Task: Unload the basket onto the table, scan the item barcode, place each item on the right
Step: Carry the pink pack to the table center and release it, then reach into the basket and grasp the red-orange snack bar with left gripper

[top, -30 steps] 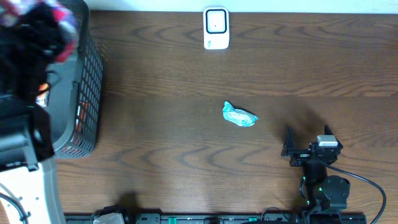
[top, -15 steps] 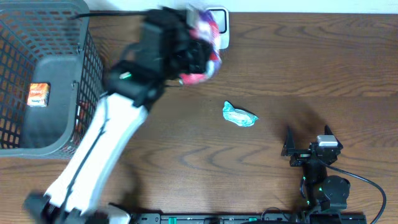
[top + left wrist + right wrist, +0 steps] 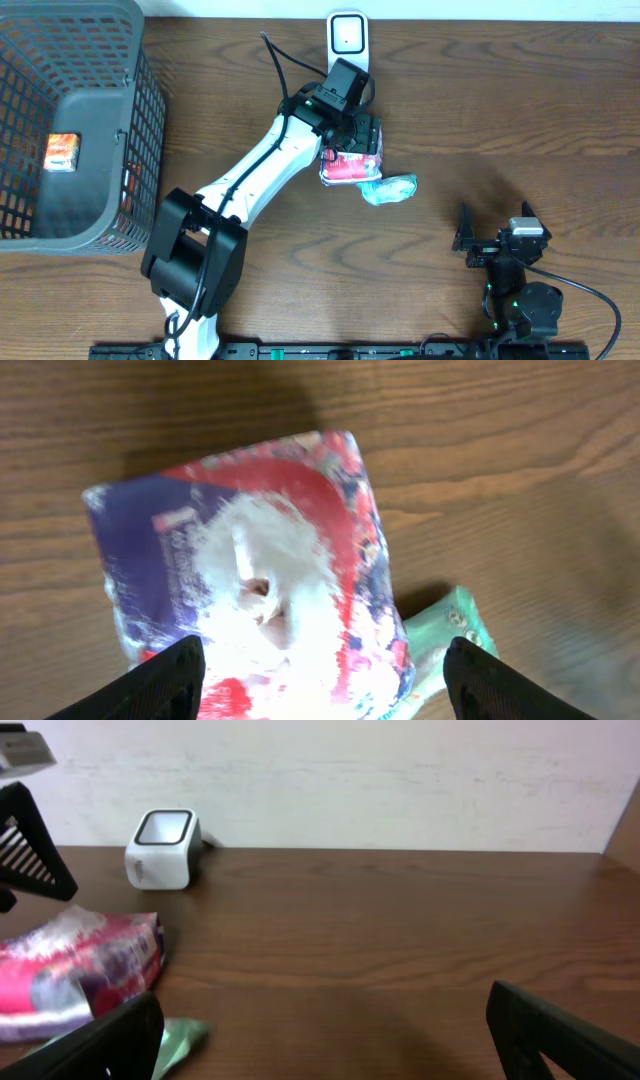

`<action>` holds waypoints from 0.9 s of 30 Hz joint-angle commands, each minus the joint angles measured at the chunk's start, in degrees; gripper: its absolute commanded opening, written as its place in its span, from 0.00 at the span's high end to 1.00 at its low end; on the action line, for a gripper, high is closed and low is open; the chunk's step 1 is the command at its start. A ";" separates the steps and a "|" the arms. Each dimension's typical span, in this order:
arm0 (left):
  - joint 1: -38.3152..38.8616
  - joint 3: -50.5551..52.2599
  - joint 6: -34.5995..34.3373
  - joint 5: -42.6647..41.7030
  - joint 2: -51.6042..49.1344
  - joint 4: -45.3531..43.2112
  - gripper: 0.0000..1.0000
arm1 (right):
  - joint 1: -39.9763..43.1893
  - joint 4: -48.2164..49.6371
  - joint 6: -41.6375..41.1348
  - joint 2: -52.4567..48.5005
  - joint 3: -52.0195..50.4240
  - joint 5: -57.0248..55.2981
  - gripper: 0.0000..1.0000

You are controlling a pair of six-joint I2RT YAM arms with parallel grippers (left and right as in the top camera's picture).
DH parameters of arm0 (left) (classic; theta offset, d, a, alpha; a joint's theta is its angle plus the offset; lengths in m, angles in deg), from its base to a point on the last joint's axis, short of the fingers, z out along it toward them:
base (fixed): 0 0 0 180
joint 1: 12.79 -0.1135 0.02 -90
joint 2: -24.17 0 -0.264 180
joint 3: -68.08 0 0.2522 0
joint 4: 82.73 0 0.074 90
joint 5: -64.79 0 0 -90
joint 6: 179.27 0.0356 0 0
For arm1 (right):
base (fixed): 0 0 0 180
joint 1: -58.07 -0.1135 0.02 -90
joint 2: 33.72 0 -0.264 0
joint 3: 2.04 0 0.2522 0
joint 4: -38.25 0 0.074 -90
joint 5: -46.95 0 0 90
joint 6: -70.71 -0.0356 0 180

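Observation:
A red, blue and white crinkly packet (image 3: pixel 349 167) lies on the wooden table just in front of the white barcode scanner (image 3: pixel 347 43). My left gripper (image 3: pixel 352 148) hangs right over it, open. In the left wrist view its fingers (image 3: pixel 168 682) stand wide on either side of the packet (image 3: pixel 250 570) without pinching it. A small teal packet (image 3: pixel 390 188) touches the red packet's right edge. My right gripper (image 3: pixel 495 224) rests open near the front right, holding nothing. In the right wrist view the scanner (image 3: pixel 165 848) and the red packet (image 3: pixel 80 970) show at the left.
A dark wire basket (image 3: pixel 140 120) fills the left side of the table, with an orange item (image 3: pixel 62 152) inside it. The left arm (image 3: pixel 250 180) slants across the table from the front left. A wall (image 3: pixel 350 780) runs behind the scanner.
The left arm swung from over the basket to the table's middle, carrying the red packet. Its jaws then opened, and the packet now lies beside the teal one. The right arm stayed still.

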 commanded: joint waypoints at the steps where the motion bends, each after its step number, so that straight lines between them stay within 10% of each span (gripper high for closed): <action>1: -0.31 -1.05 0.70 2.05 3.32 -0.02 0.23 | -0.22 -0.04 0.44 0.31 -0.22 -0.31 0.01; 12: -11.85 -2.08 2.91 2.10 24.61 -4.55 0.17 | -0.22 -0.04 0.44 0.31 -0.22 -0.31 0.01; 27: -54.16 -2.05 5.99 20.26 33.03 0.55 0.17 | -0.22 -0.02 0.44 0.31 -0.22 -0.28 0.01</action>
